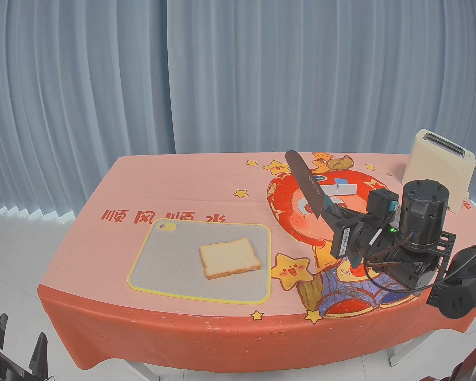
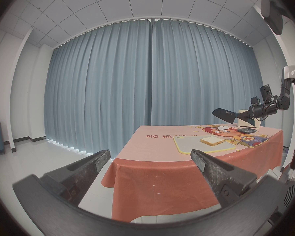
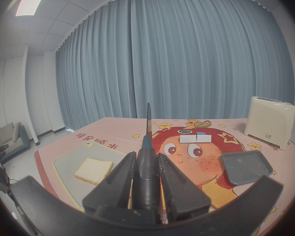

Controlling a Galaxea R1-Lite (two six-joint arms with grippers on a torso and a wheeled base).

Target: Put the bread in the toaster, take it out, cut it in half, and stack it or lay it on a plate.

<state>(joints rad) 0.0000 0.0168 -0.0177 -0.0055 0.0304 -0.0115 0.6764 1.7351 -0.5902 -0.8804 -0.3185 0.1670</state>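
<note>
While my right gripper (image 3: 147, 158) is clamping the knife (image 1: 305, 182) handle, blade tilting up, the bread (image 1: 230, 257) is lying to its left; my left gripper (image 2: 149, 153) is hanging open, empty.

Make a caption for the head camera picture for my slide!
The right hand holds a knife above the table; the bread lies uncut on the cutting board, toaster far right.

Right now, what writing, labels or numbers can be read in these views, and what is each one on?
"顺风顺水": red characters on the tablecloth.
Mark on the knife blade: too blurred to read.
Mark on the toaster front: too small to read.
White label by the right gripper: too small to read.
</note>
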